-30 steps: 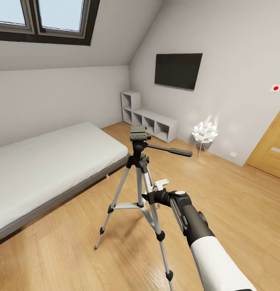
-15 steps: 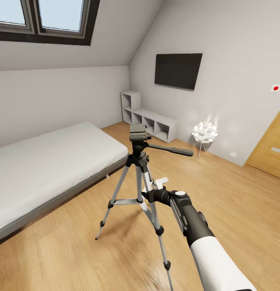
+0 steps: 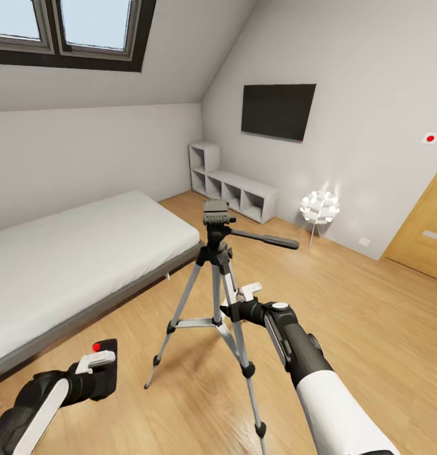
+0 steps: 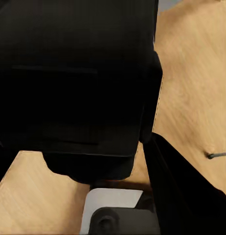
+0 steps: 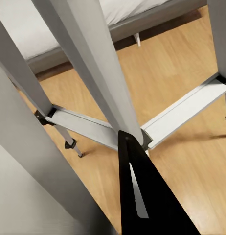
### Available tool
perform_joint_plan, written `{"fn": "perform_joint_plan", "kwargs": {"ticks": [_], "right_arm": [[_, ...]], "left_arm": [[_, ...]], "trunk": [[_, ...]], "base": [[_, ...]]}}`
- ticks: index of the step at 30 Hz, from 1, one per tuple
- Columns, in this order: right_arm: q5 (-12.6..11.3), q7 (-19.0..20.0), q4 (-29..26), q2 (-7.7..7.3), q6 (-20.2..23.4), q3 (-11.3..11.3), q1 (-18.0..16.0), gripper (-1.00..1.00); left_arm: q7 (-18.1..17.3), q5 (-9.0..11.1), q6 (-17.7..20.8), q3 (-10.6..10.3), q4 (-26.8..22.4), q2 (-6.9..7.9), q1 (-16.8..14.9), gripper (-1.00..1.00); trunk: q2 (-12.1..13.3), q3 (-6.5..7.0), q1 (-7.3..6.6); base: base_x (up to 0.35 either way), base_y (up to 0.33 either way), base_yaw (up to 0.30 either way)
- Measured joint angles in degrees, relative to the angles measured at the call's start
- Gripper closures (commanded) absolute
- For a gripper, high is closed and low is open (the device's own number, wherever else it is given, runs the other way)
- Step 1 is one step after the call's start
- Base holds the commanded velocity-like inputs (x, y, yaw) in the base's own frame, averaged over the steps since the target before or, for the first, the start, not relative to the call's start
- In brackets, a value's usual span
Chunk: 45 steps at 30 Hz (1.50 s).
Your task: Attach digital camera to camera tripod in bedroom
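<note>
left hand (image 3: 95,373) gripping digital camera (image 3: 105,374); camera tripod (image 3: 217,278)

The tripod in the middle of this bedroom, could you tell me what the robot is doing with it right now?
The right gripper is at one leg of the camera tripod, seemingly steadying it on the wood floor beside the bed. The left gripper holds the digital camera, red button up, low and well short of the tripod's head. The camera is not yet attached.
</note>
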Motion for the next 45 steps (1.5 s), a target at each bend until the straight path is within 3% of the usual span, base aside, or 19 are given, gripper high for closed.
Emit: {"fn": "perform_joint_plan", "kwargs": {"ticks": [4, 7, 11, 12, 13, 14, 15, 16, 18, 19, 20, 21, 22, 24, 25, 26, 32, 40, 45], "right_arm": [[-0.11, -0.10, 0.04, 0.00, 0.03, -0.04, 0.02, 1.00], [-0.14, -0.13, 0.08, 0.00, 0.02, -0.04, 0.02, 1.00], [-0.14, -0.10, 0.13, 0.00, -0.03, -0.05, 0.02, 1.00], [-0.19, -0.08, 0.04, 0.01, 0.02, 0.02, 0.02, 1.00], [-0.15, -0.06, -0.05, 0.01, 0.11, 0.06, 0.02, 1.00], [-0.16, -0.11, 0.23, 0.00, -0.07, 0.02, 0.02, 1.00], [-0.13, -0.09, 0.03, 0.01, 0.06, 0.05, 0.02, 1.00], [-0.12, -0.09, -0.08, 0.00, 0.11, 0.10, 0.02, 1.00], [-0.18, -0.13, 0.16, 0.00, 0.01, 0.09, 0.02, 1.00], [-0.11, -0.10, -0.11, 0.00, 0.11, 0.14, 0.02, 1.00], [-0.13, -0.10, -0.04, 0.00, 0.09, 0.14, 0.02, 1.00], [-0.16, -0.13, 0.21, 0.00, -0.06, 0.10, 0.02, 1.00], [-0.14, -0.12, 0.06, 0.00, 0.06, 0.12, 0.02, 1.00], [-0.15, -0.10, 0.05, 0.00, 0.04, 0.14, 0.02, 1.00], [-0.20, -0.12, 0.19, -0.02, -0.03, 0.11, 0.02, 1.00], [-0.25, -0.12, 0.10, -0.06, 0.02, 0.12, 0.02, 1.00], [-0.62, -0.12, 0.01, -0.26, 0.17, 0.31, 0.03, 1.00], [-0.50, -0.21, -0.10, -0.13, 0.29, 0.40, -0.04, 1.00], [-0.67, -0.18, -0.51, -0.51, 0.50, 0.50, -0.04, 1.00]], "left_arm": [[1.40, 0.42, 5.58, 0.98, -0.91, 0.10, -11.47, 1.00], [1.61, 0.50, 6.34, 1.09, 0.63, 0.10, -16.07, 1.00], [1.76, 0.73, 6.94, 1.18, 5.61, -0.01, -26.85, 1.00], [1.84, 0.50, 7.08, 1.18, 14.45, -0.14, -33.52, 1.00], [1.82, -0.48, 7.13, 1.21, 14.64, -0.25, -38.57, 1.00], [1.80, 1.57, 7.02, 1.18, 14.56, -0.34, -41.03, 1.00], [1.83, 0.50, 7.12, 1.19, 15.91, -0.38, -42.40, 1.00], [1.81, 0.53, 7.13, 1.17, 23.81, -1.09, -48.33, 1.00], [1.78, 1.41, 7.03, 1.15, 24.69, -2.29, -54.78, 1.00], [1.80, 0.17, 7.08, 1.13, 28.38, -3.55, -58.99, 1.00], [1.79, 0.33, 6.99, 1.12, 32.90, -5.72, -65.23, 1.00], [1.80, 2.16, 6.86, 1.14, 33.88, -6.68, -68.25, 1.00], [1.81, 0.29, 6.99, 1.12, 36.44, -8.33, -71.28, 1.00], [1.57, 0.23, 7.02, 1.10, 41.83, -12.67, -78.44, 1.00], [1.40, 2.45, 6.88, 1.19, 42.88, -14.33, -80.52, 1.00], [1.43, 0.65, 7.03, 1.12, 43.27, -14.94, -81.27, 1.00], [1.23, 0.33, 7.18, 0.98, 43.62, -16.75, -83.67, 1.00], [-0.31, -4.47, 4.81, -1.09, 46.22, -14.10, -84.97, 1.00], [-1.22, -4.04, 3.26, 0.23, 47.88, -12.43, -83.31, 1.00]], "trunk": [[0.01, 0.00, 0.01], [0.01, 0.00, 0.01], [0.00, 0.00, 0.00], [0.03, -0.02, 0.01], [0.05, 0.01, 0.03], [-0.03, 0.00, -0.01], [0.01, -0.01, 0.01], [0.05, -0.01, 0.02], [-0.02, 0.00, -0.01], [0.06, 0.00, 0.03], [0.04, 0.01, 0.03], [-0.03, 0.00, -0.01], [0.01, 0.00, 0.01], [0.01, 0.00, 0.01], [-0.02, 0.01, -0.01], [0.00, -0.01, 0.00], [0.00, -0.01, 0.00], [0.04, -0.01, 0.01], [0.04, -0.02, 0.01]], "base": [[0.000, 0.000, 0.000], [0.000, 0.000, 0.000], [0.000, 0.000, 0.000], [0.000, 0.000, 0.000], [0.000, 0.000, 0.000], [0.000, 0.000, 0.000], [0.000, 0.000, 0.000], [0.000, 0.000, 0.000], [0.000, 0.000, 0.000], [0.000, 0.000, 0.000], [0.000, 0.000, 0.000], [0.000, 0.000, 0.000], [0.000, 0.000, 0.000], [0.000, 0.000, 0.000], [0.000, 0.000, 0.000], [0.000, 0.000, 0.000], [0.000, 0.000, 0.000], [0.000, 0.000, 0.000], [0.000, 0.000, 0.000]]}}
